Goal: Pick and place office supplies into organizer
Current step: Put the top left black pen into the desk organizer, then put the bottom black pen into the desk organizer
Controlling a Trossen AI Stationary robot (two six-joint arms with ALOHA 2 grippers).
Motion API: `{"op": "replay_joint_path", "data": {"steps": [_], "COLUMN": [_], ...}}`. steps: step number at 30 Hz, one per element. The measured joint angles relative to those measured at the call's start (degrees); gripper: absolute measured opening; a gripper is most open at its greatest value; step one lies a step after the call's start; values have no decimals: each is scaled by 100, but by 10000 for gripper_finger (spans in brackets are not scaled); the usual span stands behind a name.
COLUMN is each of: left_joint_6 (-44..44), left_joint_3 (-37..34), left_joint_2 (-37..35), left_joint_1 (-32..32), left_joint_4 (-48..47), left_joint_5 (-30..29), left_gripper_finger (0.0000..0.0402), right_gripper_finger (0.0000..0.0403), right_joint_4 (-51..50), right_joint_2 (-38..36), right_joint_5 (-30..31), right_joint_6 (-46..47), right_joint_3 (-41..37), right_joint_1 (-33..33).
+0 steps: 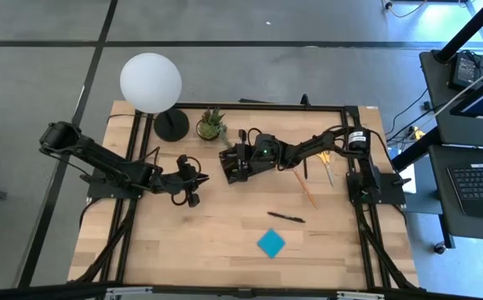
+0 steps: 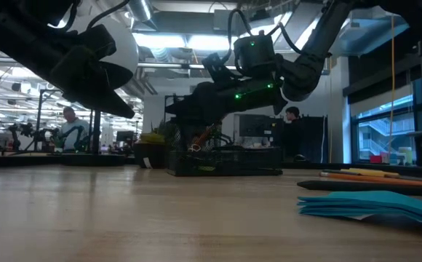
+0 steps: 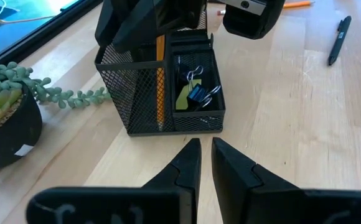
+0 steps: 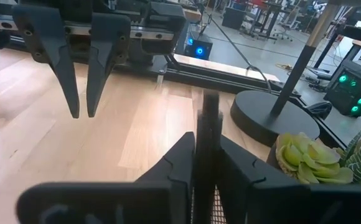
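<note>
High view: right gripper (image 1: 233, 160) over the black mesh organizer (image 1: 243, 165) beside the potted plant (image 1: 211, 126); left gripper (image 1: 193, 181) waits nearby, a black pen (image 1: 286, 217) and blue sticky-note pad (image 1: 271, 242) on the table (image 1: 166, 242). Left wrist view: left fingers (image 3: 187, 163) nearly together, empty; organizer holds an orange pencil (image 3: 160, 74) and black clips (image 3: 196, 93). Right wrist view: right gripper (image 4: 206, 155) pinches a dark pen (image 4: 209, 134) upright above the organizer.

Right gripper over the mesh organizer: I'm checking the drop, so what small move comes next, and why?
Probably open the right gripper and let the pen drop. The pen stands upright between its fingers directly over the organizer, so it looks lined up. The left gripper waits nearby, shut and empty.
</note>
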Motion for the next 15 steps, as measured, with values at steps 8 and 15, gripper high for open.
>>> {"op": "replay_joint_path", "data": {"steps": [8, 15], "left_joint_6": [-2, -22], "left_joint_3": [0, 0], "left_joint_2": [-2, -2], "left_joint_1": [0, 0], "left_joint_4": [0, 0], "left_joint_5": [0, 2], "left_gripper_finger": [31, 31], "right_gripper_finger": [81, 115], "right_joint_4": [47, 65], "right_joint_2": [2, -120], "right_joint_5": [10, 32], "right_joint_6": [157, 175], "right_joint_3": [0, -20], "right_joint_1": [-2, -5]}}
